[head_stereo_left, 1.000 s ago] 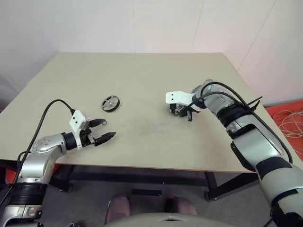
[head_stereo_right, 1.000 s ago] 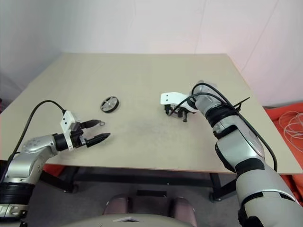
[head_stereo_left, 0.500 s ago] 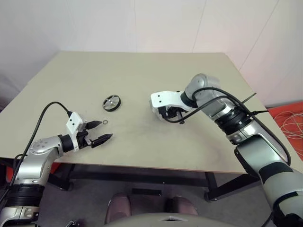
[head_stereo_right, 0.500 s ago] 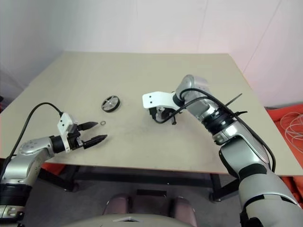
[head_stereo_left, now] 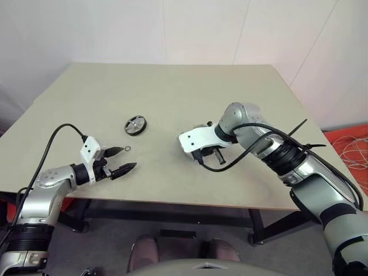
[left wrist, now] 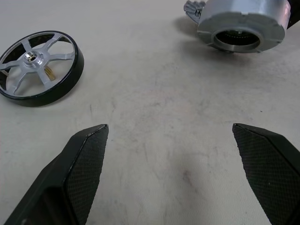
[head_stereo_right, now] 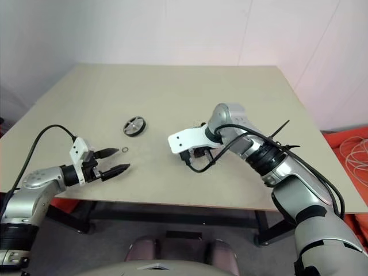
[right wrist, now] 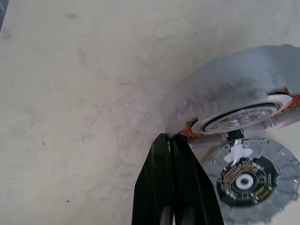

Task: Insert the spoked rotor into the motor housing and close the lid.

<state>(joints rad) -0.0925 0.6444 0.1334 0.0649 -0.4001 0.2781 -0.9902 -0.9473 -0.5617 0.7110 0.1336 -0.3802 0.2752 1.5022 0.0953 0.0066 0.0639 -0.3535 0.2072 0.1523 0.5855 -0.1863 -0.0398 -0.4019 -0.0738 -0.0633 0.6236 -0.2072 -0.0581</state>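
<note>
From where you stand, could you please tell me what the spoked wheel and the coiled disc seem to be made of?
The spoked wheel: spokes and hub look like bright satin metal, likely aluminium; its rim is glossy black, metal or plastic, hard to say. The coiled disc: matte grey casing, probably cast metal, with copper-coloured wire windings peeking out at its edge.

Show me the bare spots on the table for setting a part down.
Bare: the far half of the table beyond the spoked rotor, and the stretch between rotor and right gripper. Crowded: under that gripper, by the motor housing and lid.
</note>
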